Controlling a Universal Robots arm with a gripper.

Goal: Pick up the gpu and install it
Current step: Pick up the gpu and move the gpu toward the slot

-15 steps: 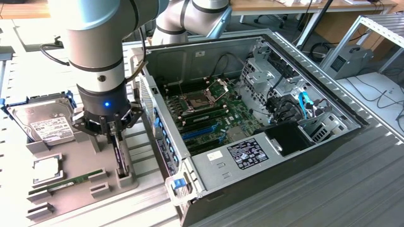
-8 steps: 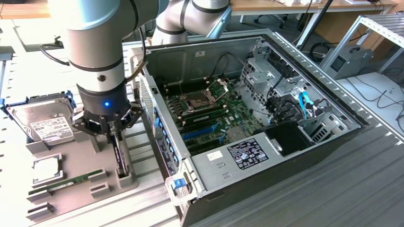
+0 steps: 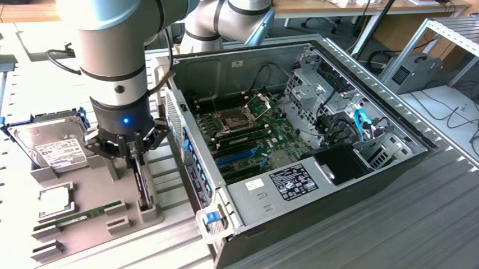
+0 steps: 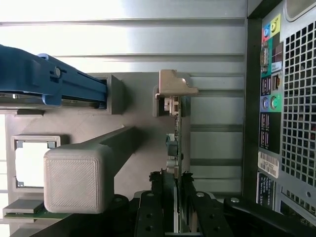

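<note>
**Subject item.** The gpu (image 3: 142,186) is found standing on its long edge in the grey fixture plate (image 3: 97,190), outside the computer case (image 3: 190,162) and just beside its rear panel. In the wrist view the card is seen edge-on, with its far end seated in a grey end block (image 4: 173,86) of the fixture. In the exterior view its near end is held by a second grey block (image 3: 148,212). The card is recorded as not installed.

**Gripper.** The gripper (image 4: 176,200) is positioned directly over the gpu, with one black finger (image 4: 150,210) on each side of the card. The jaws appear to be closed on the card's two faces. The contact itself is partly hidden, so a firm grip cannot be fully confirmed. No lift out of the blocks is observed.

**Fixture.** On the same plate, towards the exterior view's left, a hard drive (image 3: 56,147) in a blue carrier is noted, well apart from the card. A processor (image 3: 56,200) is seen in a square recess, and a memory stick (image 3: 78,216) lies near the plate's front edge. A square grey post (image 4: 74,177) stands between the carrier and the card.

**Case.** The case lies open on a slatted metal table (image 3: 419,224), with the motherboard (image 3: 254,134) exposed.
</note>
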